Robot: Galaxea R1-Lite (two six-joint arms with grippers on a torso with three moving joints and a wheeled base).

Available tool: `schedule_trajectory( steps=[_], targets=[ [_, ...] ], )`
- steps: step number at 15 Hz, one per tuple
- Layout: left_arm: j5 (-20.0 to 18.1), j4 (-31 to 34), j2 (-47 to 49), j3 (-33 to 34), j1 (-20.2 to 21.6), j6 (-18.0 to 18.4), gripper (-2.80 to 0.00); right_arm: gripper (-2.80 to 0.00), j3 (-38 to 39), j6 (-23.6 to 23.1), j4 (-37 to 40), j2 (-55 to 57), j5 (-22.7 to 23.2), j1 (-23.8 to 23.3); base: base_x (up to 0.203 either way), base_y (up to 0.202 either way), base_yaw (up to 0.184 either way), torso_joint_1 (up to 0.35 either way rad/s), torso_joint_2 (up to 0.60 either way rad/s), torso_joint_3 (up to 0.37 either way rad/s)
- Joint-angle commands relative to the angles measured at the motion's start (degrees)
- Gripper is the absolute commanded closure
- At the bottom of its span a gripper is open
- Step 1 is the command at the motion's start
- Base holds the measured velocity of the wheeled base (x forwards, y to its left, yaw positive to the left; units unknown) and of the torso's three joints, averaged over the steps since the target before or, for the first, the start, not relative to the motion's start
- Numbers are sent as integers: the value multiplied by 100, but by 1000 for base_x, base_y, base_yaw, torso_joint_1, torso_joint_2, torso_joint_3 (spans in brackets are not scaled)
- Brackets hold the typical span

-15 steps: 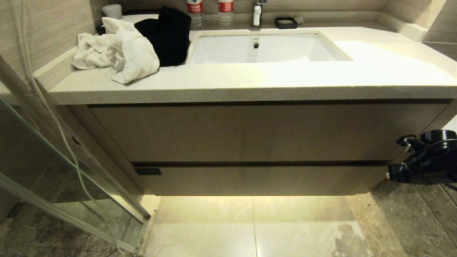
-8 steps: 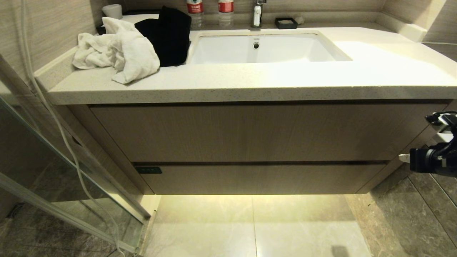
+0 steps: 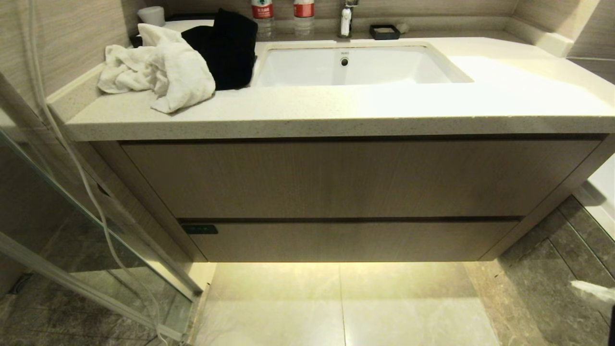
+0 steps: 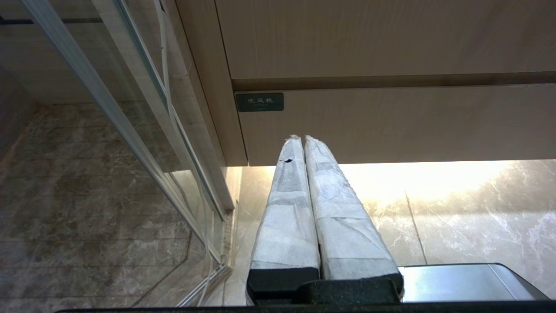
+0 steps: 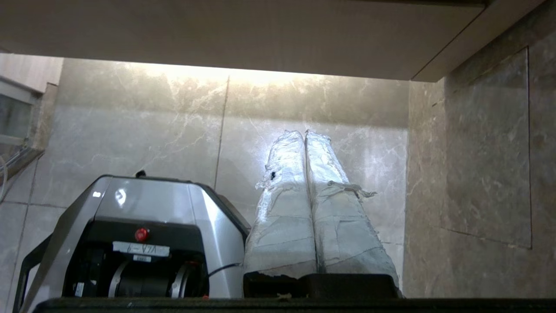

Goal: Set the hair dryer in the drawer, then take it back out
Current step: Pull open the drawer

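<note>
Drawer (image 3: 346,240) sits fully pushed in under the bench (image 3: 336,115), its black label (image 4: 259,101) showing. Hair dryer is nowhere visible. Left gripper (image 4: 302,138) and right gripper (image 5: 304,133) both have jaws together, empty, low above the floor.

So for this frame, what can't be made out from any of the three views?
- Small white plastic hair dryer: in no view, so its place is unknown.
- Inside of the wide, shallow light-wood drawer: hidden behind its closed front in the head view.
- Small black label: too small to read in the head view.
- Two clear bottles with red labels: cut off by the head view's top edge.
- Pale blurred shape: at the head view's right edge, too smeared to identify.
</note>
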Motion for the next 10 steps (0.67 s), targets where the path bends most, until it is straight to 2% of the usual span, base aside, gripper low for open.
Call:
schedule_trajectory(
  steps=[1,5,10],
  targets=[
    [3,0,-9,8,0,-1,0,0,310,15,317,-1442,-63,209,0,0,0,0,0,0],
    [3,0,-3,0,0,-1,0,0,688,53,1205,-3138,-239,342,0,0,0,0,0,0],
    [3,0,-9,0,0,-1,0,0,1197,-5,1179,-4279,-759,376,0,0,0,0,0,0]
  ],
)
